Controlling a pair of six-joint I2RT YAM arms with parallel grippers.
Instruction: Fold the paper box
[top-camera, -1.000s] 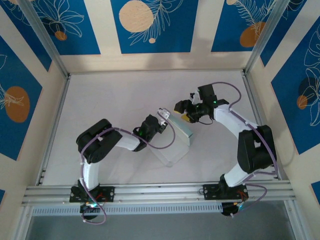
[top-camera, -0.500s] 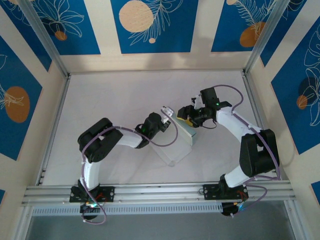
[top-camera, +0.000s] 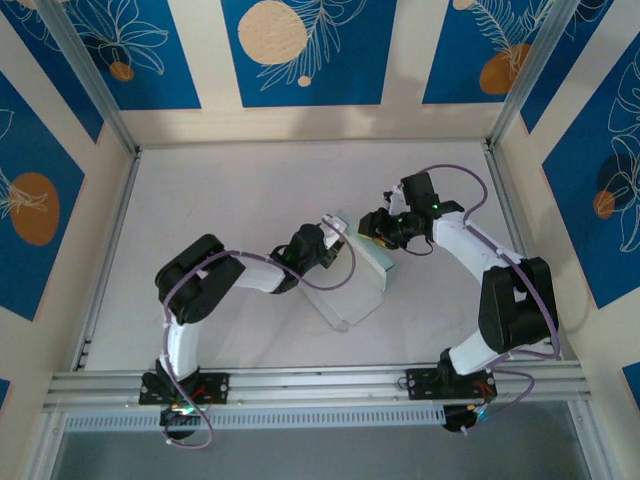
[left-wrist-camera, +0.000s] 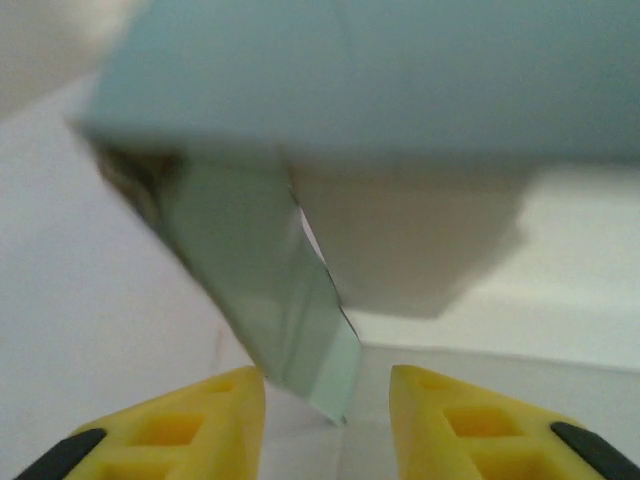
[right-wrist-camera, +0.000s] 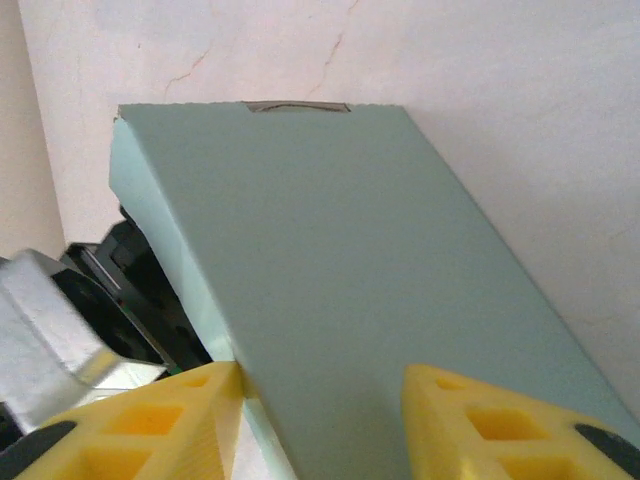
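Yellow fingers on the left end effector are spread apart. The thin bottom edge of a flap hangs right in the gap between them, and I can't tell if either finger is touching it. That flap is part of the pale grey-green paper box, whose big panel looms blurry across the top of the left wrist view. A paler, shaded flap sits under it to the right.

The right end effector is spread wide too, with its left yellow fingertip at the left edge of the box's long flat top panel and the right one over the panel itself. The panel carries on past the right finger, so it's not being squeezed across its width. Can't tell whether those fingers actually touch the card. The black and silver hardware of the left arm sits just left of the box in that view.

From the top camera, the box is about mid-desk, slightly right of centre. Both end effectors are at its far end, the left one on its left side and the right one just to its right. A paler sheet of the card spreads toward the near left on the white desk. Both arms bend in from an aluminium rail at the near edge. Blue wall panels with orange circles stand at the far side.
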